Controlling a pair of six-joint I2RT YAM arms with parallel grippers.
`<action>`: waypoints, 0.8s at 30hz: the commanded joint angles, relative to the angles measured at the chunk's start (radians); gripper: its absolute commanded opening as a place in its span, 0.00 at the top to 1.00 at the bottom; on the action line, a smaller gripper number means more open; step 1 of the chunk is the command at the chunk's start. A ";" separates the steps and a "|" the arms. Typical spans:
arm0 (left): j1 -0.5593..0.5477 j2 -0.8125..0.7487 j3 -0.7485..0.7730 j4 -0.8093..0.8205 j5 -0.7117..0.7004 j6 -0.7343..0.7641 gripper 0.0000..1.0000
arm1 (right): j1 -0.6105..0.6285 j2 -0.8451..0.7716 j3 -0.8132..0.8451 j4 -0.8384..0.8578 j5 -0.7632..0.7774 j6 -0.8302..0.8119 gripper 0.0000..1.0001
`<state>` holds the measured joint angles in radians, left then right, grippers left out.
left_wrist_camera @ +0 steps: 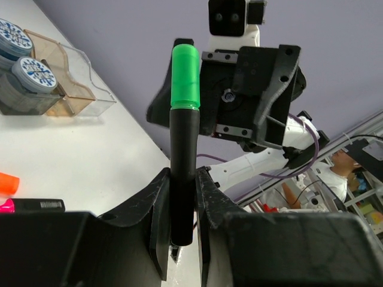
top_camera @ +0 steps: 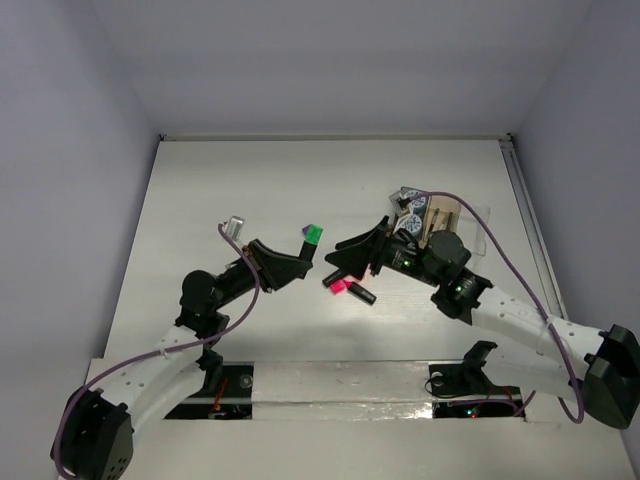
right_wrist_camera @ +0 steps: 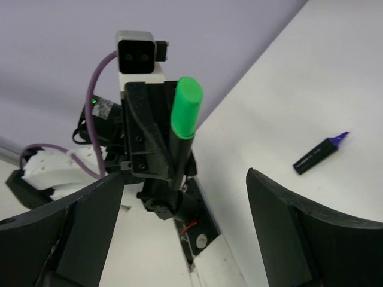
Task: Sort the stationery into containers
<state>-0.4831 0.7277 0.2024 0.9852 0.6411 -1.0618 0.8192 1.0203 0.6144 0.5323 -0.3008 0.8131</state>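
I am gripping the black green-capped highlighter marker (left_wrist_camera: 184, 119) in the left tool (left_wrist_camera: 184, 179), long axis upright. The right tool (right_wrist_camera: 184, 176) is gaping wide at its 3 o'clock.

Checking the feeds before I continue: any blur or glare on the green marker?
Top view: even light, no glare, green marker tiny. Left wrist: marker sharp, evenly lit in the left gripper. Right wrist: marker clear, right gripper dark, showing little detail.

right pincer (top_camera: 338, 262) close before left pincer (top_camera: 304, 250), far table (top_camera: 300, 180) open
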 commanded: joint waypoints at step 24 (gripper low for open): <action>-0.005 0.019 -0.031 0.168 0.068 -0.047 1.00 | -0.063 0.231 0.245 0.100 -0.156 -0.035 0.51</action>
<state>-0.4831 0.7506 0.1738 1.0679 0.6815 -1.1091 0.7643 1.2503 0.8108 0.5518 -0.4240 0.7700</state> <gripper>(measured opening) 0.142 0.498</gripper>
